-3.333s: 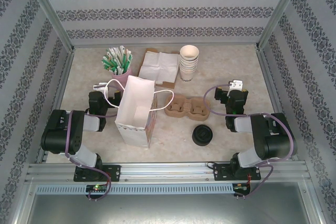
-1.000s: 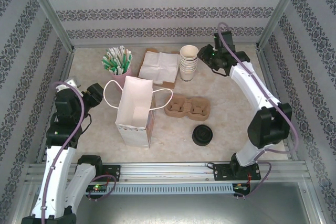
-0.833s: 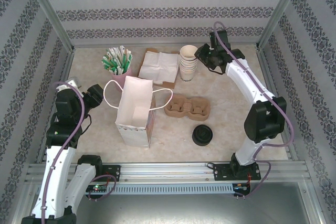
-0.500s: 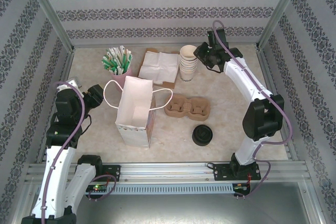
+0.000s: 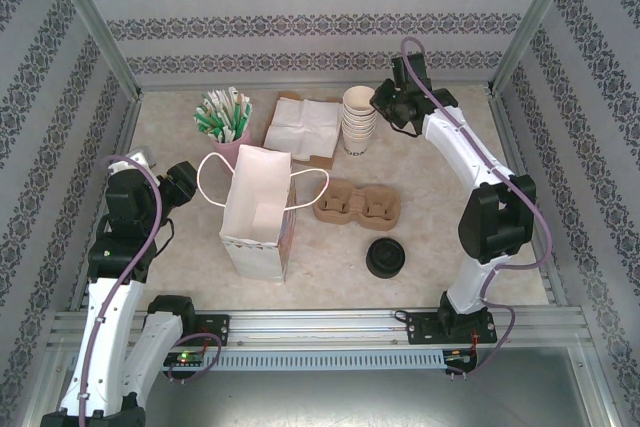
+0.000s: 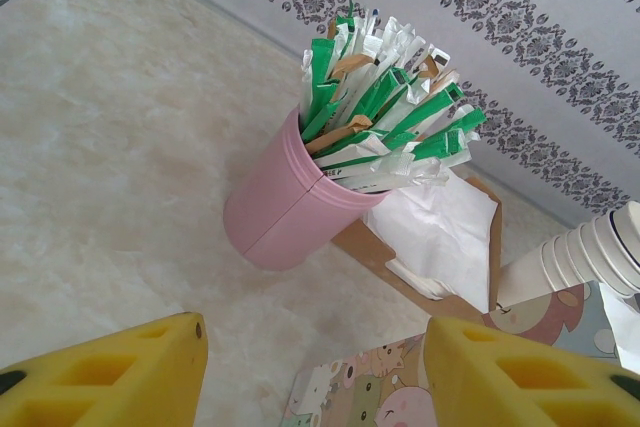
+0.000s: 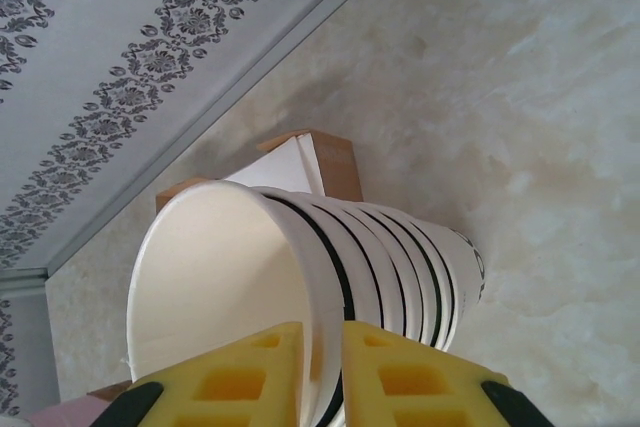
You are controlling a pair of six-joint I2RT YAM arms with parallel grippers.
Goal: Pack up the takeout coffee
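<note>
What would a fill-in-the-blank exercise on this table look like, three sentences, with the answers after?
The right gripper is at the rim of the top cup of the white stack, one finger inside, one ____.
The left gripper stands open, facing the ____ holder of wrapped sticks.
The paper bag stands upright with its mouth ____.
Missing words: outside; pink; open.

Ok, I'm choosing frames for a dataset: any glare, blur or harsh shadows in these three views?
Top external view: even diffuse light, soft shadows, sharp throughout. Left wrist view: the pink plastic cup of green-and-white packets is crisp, no glare. Right wrist view: the stack of lidless white paper cups is sharp, casting a soft shadow on the beige marbled tabletop.
</note>
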